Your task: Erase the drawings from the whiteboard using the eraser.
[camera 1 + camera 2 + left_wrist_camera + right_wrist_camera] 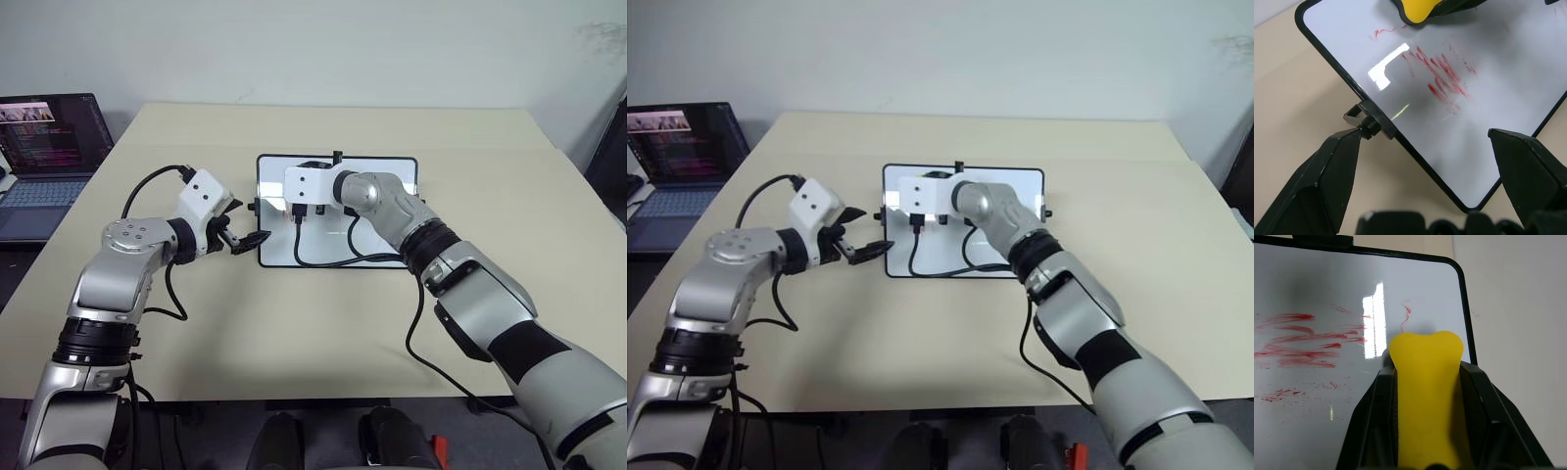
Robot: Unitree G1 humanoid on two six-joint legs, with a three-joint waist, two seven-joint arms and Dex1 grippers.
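The whiteboard [392,174] lies flat in the middle of the table, black-framed and glossy. Red drawings [1442,76] streak its surface, with a thin squiggle [1405,319] near one corner. My right gripper [1425,377] hovers over the board's left half, shut on the yellow eraser [1425,396]. The eraser's tip sits just short of the squiggle, with the streaks [1298,340] beside it. My left gripper [1422,133] stands open at the board's left edge. One of its fingers [1317,186] is close to the small black side knob [1369,122].
A dark laptop [49,147] with a lit screen sits off the table's left side. Black cables [333,259] from my right arm trail across the board's near half. Bare tan tabletop [294,333] surrounds the board.
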